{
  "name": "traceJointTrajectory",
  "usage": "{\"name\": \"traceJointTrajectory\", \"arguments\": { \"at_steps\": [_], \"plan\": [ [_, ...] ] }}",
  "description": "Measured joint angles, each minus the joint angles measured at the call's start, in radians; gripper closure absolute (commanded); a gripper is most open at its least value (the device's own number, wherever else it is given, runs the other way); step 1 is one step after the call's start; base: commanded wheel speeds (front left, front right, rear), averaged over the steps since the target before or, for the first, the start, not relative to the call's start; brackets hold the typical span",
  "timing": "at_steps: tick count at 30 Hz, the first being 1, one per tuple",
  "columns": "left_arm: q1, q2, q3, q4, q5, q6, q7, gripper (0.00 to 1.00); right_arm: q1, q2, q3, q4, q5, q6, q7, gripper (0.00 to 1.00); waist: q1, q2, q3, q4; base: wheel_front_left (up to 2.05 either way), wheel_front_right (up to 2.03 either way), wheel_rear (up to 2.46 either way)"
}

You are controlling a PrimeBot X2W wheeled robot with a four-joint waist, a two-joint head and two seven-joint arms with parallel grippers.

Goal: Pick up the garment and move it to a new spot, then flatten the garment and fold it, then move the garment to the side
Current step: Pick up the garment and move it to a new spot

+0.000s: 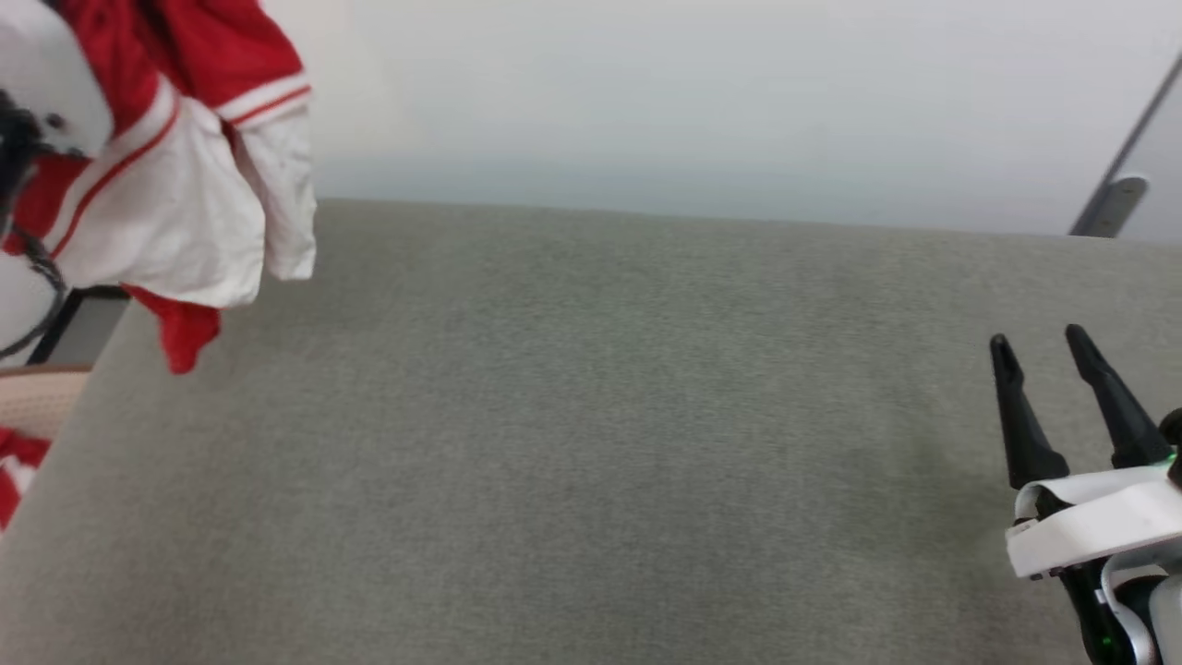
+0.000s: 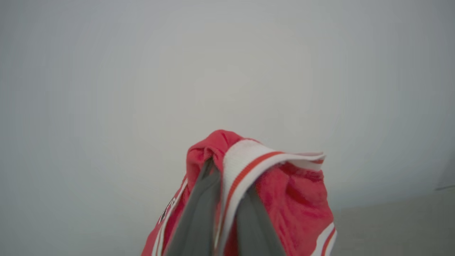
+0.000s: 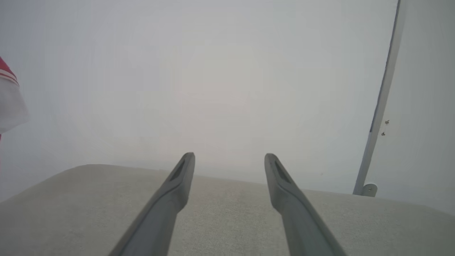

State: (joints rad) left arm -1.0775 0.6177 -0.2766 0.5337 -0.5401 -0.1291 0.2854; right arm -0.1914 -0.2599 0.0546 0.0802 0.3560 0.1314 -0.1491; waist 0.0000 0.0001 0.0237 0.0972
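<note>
Left wrist view is showing the left gripper point(image 2: 229, 177) with its jaws clenching a bunched fold of the garment point(image 2: 298, 199). The white trim with its red stripe is running between the two dark fingers point(image 2: 195, 220), and red cloth is spilling out on both sides.

In the head view the red jersey is hanging in the air at the upper left, beside the pale left forearm point(image 1: 46, 83). Its white sleeve and a red tail are drooping over the left end of the grey tabletop point(image 1: 591, 443) and appear to be hanging clear of it. The right gripper point(image 1: 1037, 337) is hovering low at the right, well apart from the cloth, with its jaws spread wide and grasping nothing.

Judging by the drape, the jersey is acting as light, limp cloth: nothing fragile, no stiffness, and prone to collapsing into a heap wherever it is lowered. The smooth knit is probably sliding easily, so a pinch on a single layer is risking a slip. The thicker striped trim is offering the firmer hold. For flattening, two spread points such as the shoulders or the hem corners, one per gripper, are looking like the sensible places to grasp.
</note>
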Motion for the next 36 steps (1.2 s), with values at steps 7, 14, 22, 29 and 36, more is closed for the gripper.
{"name": "traceJointTrajectory", "arguments": {
  "at_steps": [7, 14, 22, 29, 36],
  "plan": [
    [0.053, -0.021, -0.029, -0.172, -0.026, 0.015, 0.099, 1.0, 0.025, 0.008, -0.067, 0.0, -0.019, 0.0, -0.004, 0.0, 0.0, -0.0001, -0.011, -0.073, 0.0, 0.0, 0.0],
    [0.099, -0.074, -0.074, -0.324, -0.055, 0.045, 0.179, 1.0, 0.035, 0.023, -0.138, 0.0, -0.041, 0.0, -0.009, 0.0, 0.0, 0.0, -0.009, -0.164, 0.0, 0.0, 0.0],
    [0.158, -0.154, -0.151, -0.399, -0.059, 0.075, 0.216, 1.0, 0.037, 0.052, -0.165, 0.007, -0.052, 0.0, -0.018, 0.0, 0.0, 0.0, 0.018, -0.26, 0.0, 0.0, 0.0],
    [0.279, -0.2, -0.222, -0.358, -0.071, 0.085, 0.235, 1.0, 0.033, 0.07, -0.144, 0.034, -0.05, 0.0, -0.036, 0.0, 0.0, 0.0, 0.06, -0.308, 0.0, 0.0, 0.0],
    [0.356, -0.22, -0.28, -0.242, -0.078, 0.078, 0.261, 1.0, 0.011, 0.079, -0.102, 0.061, -0.045, 0.0, -0.046, 0.0, 0.0, 0.0, 0.098, -0.327, 0.0, 0.0, 0.0]
  ]
}}
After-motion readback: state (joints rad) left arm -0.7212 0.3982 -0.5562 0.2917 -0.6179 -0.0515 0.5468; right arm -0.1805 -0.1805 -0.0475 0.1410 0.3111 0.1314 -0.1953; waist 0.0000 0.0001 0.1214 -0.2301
